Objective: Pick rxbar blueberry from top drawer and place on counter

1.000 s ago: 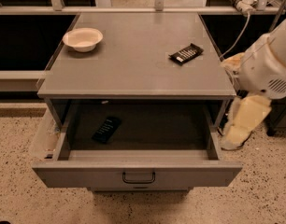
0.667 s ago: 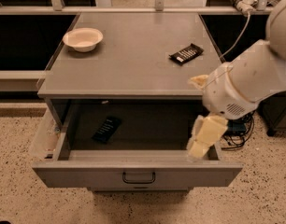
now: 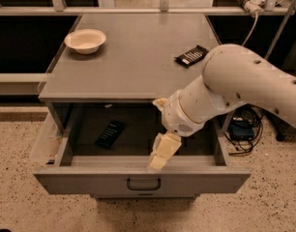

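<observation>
Arm (image 3: 244, 81) shifted inward; end effector (image 3: 160, 156) @ top drawer (image 3: 196, 178) front, grip unclear; rxbar blueberry (image 3: 110, 134) inside.

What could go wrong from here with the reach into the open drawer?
1. The cream claw hangs over the front wall of the wide grey metal top drawer; lowering here could strike it.
2. The dark flat rxbar blueberry lies apart from the claw, so a straight descent would probably miss it.

The rxbar blueberry (image 3: 110, 134) lies left in the top drawer (image 3: 85, 181), the claw (image 3: 160, 157) right of it.
</observation>
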`<action>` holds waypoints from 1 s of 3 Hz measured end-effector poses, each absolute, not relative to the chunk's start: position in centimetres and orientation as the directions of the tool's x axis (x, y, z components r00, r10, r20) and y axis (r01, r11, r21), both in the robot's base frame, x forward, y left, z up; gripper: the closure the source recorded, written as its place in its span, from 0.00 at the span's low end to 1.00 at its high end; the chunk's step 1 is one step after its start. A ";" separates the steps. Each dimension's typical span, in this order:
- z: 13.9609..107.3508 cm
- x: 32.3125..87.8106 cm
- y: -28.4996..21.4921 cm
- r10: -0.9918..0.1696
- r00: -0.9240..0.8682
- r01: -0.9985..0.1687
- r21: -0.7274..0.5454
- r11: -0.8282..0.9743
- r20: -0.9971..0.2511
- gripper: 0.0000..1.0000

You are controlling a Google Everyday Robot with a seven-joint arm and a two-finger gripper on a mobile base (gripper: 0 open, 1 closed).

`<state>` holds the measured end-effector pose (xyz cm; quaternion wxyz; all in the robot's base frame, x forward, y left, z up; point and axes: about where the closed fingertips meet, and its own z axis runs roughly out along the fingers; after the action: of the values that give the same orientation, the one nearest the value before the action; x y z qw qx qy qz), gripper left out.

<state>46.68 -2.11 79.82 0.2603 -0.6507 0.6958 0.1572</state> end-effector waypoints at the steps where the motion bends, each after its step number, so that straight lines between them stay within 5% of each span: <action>1: 79.0 46.4 -1.8 -0.803 -0.023 -0.984 -0.128 0.123 -0.595 0.00; 3: 74.7 47.8 2.8 -0.690 -0.041 -0.992 -0.053 0.114 -0.723 0.00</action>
<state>47.85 2.78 74.70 0.3098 -0.6192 0.6790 0.2439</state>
